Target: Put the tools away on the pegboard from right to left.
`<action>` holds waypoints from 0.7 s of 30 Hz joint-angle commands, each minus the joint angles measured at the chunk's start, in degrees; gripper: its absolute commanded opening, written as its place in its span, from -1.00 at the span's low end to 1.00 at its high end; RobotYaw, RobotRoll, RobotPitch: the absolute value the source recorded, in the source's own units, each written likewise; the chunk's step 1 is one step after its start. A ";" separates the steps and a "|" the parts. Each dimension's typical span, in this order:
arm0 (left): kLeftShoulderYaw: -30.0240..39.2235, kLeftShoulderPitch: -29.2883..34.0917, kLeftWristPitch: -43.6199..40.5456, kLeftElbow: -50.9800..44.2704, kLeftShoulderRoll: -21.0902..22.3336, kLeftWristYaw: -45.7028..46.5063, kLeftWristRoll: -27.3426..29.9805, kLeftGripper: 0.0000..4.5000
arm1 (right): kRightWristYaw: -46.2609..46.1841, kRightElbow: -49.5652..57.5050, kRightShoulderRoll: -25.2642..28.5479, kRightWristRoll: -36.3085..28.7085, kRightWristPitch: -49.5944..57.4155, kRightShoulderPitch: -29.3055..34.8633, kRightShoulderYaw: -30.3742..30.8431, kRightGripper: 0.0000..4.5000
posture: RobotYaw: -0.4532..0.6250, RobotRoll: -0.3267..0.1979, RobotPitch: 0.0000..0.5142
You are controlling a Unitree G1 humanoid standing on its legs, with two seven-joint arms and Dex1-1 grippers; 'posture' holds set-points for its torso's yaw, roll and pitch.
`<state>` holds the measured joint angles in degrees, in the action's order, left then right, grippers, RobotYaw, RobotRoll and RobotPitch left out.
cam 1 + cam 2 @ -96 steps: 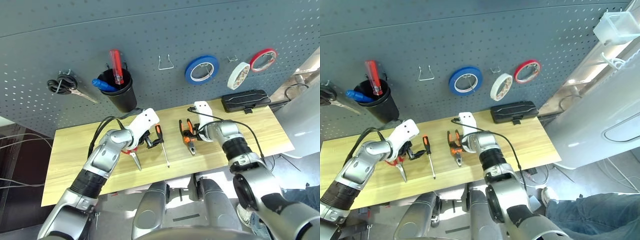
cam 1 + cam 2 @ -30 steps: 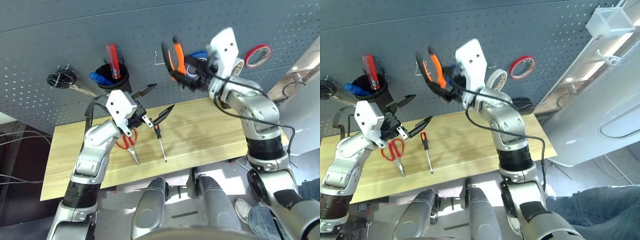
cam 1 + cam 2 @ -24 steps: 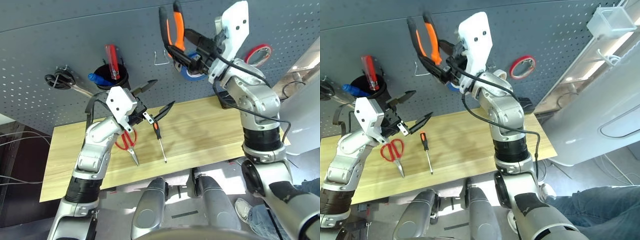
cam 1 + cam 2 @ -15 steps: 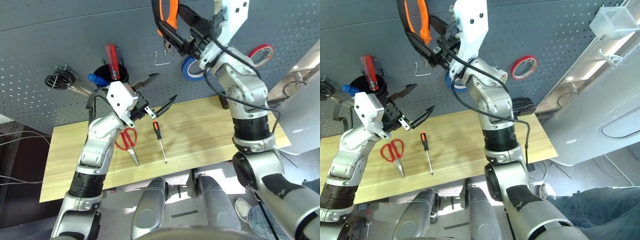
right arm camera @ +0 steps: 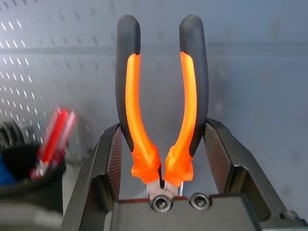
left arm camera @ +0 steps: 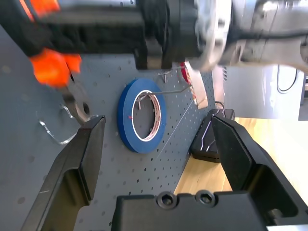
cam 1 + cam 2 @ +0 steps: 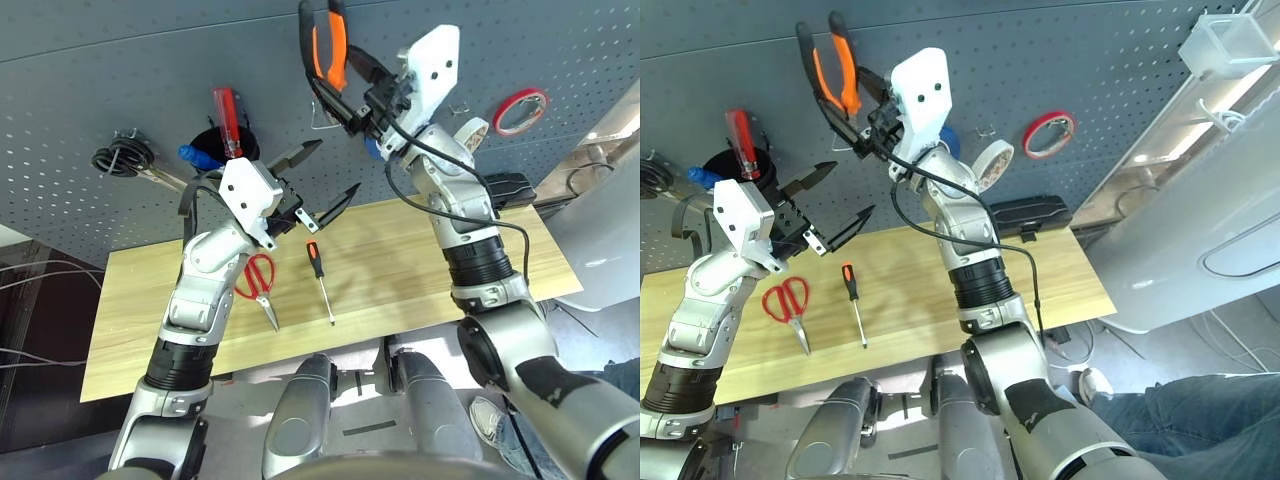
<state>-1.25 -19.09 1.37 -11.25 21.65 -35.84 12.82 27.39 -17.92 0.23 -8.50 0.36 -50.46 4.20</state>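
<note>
My right gripper [image 7: 352, 98] is raised against the pegboard [image 7: 150, 60], shut on the orange-handled pliers [image 7: 327, 50], whose handles point upward. In the right wrist view the pliers [image 5: 161, 110] sit between both fingers [image 5: 113, 159]. They hang just above an empty wire hook [image 7: 322, 118]. My left gripper [image 7: 312, 195] hovers open and empty above the table. On the table lie the red-handled scissors [image 7: 255, 280] and the slim screwdriver [image 7: 320, 275]. The whitish tape roll [image 7: 995, 160] hangs on the pegboard.
A black cup [image 7: 215, 155] holding a red-handled tool [image 7: 228, 115] hangs at the left, with black-handled scissors [image 7: 125, 160] further left. A blue tape roll [image 6: 142, 115] and a red one [image 7: 525, 110] hang on hooks. A black case [image 7: 510, 190] lies at the table's back right.
My right gripper has carried the pliers up and slightly left along the pegboard, turning their handles upright above the hook. The left gripper has risen a lot and stays open.
</note>
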 commanded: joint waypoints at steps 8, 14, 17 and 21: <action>-1.95 -0.10 -0.01 2.07 0.45 -0.85 -1.71 1.00 | -0.87 -2.92 0.99 2.88 0.45 1.51 2.24 0.59 | 0.05 0.25 -0.08; -2.97 0.12 -1.88 2.47 1.34 -1.49 -2.35 1.00 | 1.87 10.05 6.24 2.18 2.97 8.55 2.50 0.99 | 0.05 0.25 -0.08; -3.85 0.97 -4.51 2.92 2.20 -1.44 -3.38 1.00 | 3.45 19.04 9.98 1.16 6.12 14.41 2.68 0.99 | 0.03 0.25 -0.09; -5.69 2.13 -8.56 5.25 3.32 -0.61 -6.24 1.00 | 6.80 26.47 15.17 0.68 9.52 21.32 3.81 0.99 | 0.01 0.25 -0.10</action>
<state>-5.65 -18.44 -4.75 -7.74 24.37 -36.72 8.33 32.34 6.16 14.46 -7.04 8.03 -30.75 6.58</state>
